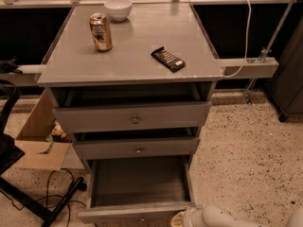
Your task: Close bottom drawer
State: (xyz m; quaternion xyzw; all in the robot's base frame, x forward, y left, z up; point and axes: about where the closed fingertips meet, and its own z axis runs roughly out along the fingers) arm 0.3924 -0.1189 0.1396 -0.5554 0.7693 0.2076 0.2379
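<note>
The bottom drawer (pixel 140 183) of the grey cabinet is pulled far out, showing its long flat grey tray, which holds nothing. Its front panel (pixel 128 215) lies at the lower edge of the view, with the knob barely showing. My gripper (pixel 179 218) is at the bottom edge, just right of the drawer's front right corner, on the end of my white arm (pixel 213 217). The middle drawer (pixel 137 148) and the top drawer (pixel 132 117) stand slightly out.
On the cabinet top (pixel 132 56) stand a drink can (pixel 101 31), a white bowl (pixel 118 8) and a dark snack bar (pixel 167 59). An open cardboard box (pixel 40 141), cables and a black stand (pixel 28 200) are on the floor at left. A dark cabinet (pixel 291 79) stands at right.
</note>
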